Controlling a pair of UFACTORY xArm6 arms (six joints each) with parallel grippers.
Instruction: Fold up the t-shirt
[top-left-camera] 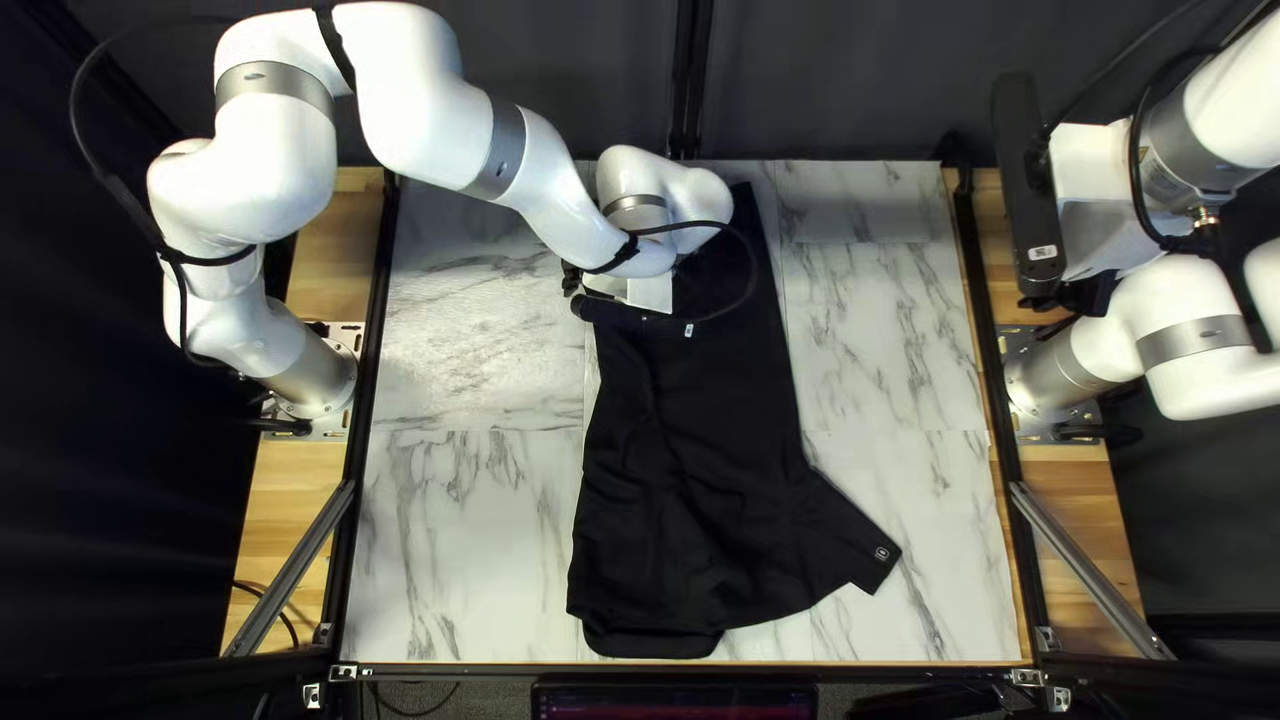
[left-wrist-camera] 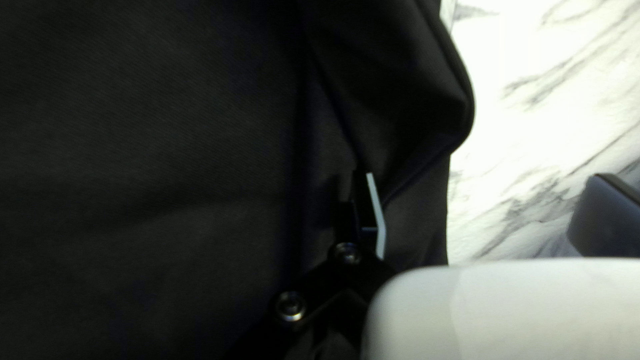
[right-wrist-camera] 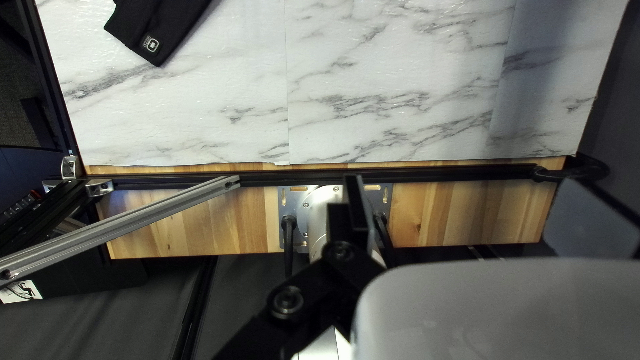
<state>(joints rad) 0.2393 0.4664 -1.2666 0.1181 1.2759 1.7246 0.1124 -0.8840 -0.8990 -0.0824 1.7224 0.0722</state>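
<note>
black t-shirt [top-left-camera: 690, 450] on white, grey-veined marble table [top-left-camera: 480, 340].

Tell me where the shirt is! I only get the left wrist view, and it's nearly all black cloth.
Observer: The shirt lies as a long strip down the middle of the table.
Operator: Is it all tucked in?
Observer: No, one sleeve sticks out toward the right of the top left view.
Operator: Where's the other arm?
Observer: The right arm sits at the table's right edge, off the shirt.
</note>
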